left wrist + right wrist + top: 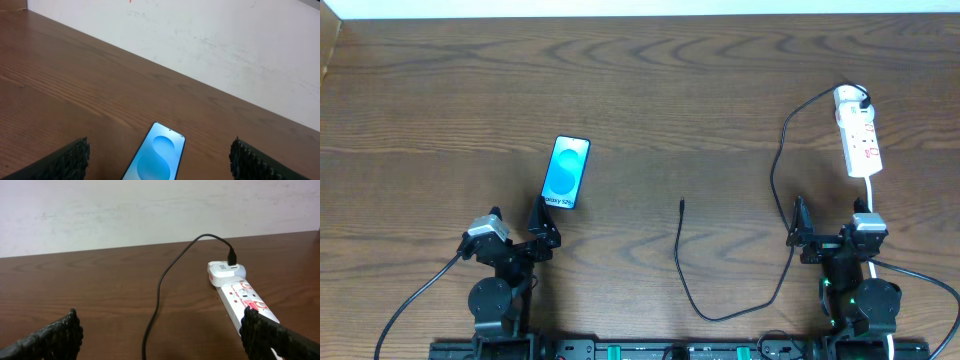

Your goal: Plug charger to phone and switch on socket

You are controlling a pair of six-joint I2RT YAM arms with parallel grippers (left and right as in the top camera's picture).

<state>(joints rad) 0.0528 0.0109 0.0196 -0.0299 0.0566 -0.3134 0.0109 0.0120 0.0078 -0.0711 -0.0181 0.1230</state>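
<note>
The phone (567, 172) lies face up, blue screen lit, left of centre; it also shows in the left wrist view (156, 159). My left gripper (542, 235) is open just below it, and the phone lies between the fingers' line of view (159, 167). The white socket strip (858, 133) lies at the far right; it also shows in the right wrist view (244, 299). The black charger cable (775, 190) runs from a plug at the strip's top end, loops down, and ends in a free connector tip (681, 205) mid-table. My right gripper (798, 232) is open and empty below the strip.
The strip's white cord (871, 195) runs down toward the right arm's base. A pale wall (150, 210) borders the table's far edge. The cable (157, 295) crosses the wood between the right gripper's fingers.
</note>
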